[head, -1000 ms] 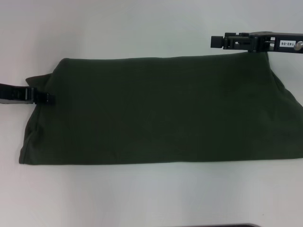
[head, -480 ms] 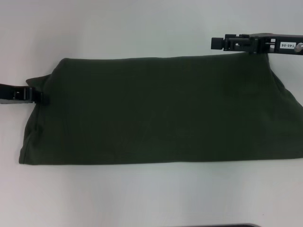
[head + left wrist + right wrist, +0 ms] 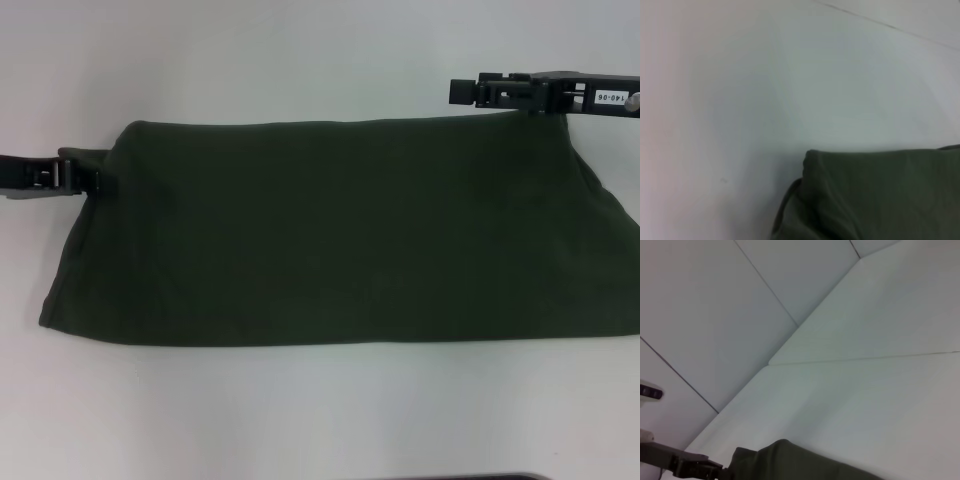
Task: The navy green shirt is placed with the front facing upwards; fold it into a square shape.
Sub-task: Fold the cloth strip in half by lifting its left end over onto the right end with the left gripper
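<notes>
A: Where is the navy green shirt (image 3: 340, 240)?

B: It lies flat on the white table (image 3: 300, 60), right in the middle. It is folded into a long, wide band. The band runs from the left side to the right edge of the head view. Only plain green cloth shows on top.

A: What does its shape look like?

B: The far edge is straight. The near edge is straight too. The left end slants, so the near left corner sticks out more than the far left corner.

A: Where is the left gripper (image 3: 95, 178)?

B: It comes in from the left, low and flat. Its tip is at the far left corner of the shirt and touches the cloth there. It is pinching the cloth.

A: And the right gripper (image 3: 462, 91)?

B: It is at the far right, just past the far edge of the shirt. It points to the left. A small white label (image 3: 607, 97) with numbers sits on the arm. I cannot tell if its fingers are apart or together.

A: What do the wrist views show?

B: The left wrist view shows a bunched corner of the shirt on the table. The right wrist view shows a bit of green cloth, the table, and the left gripper far off.
</notes>
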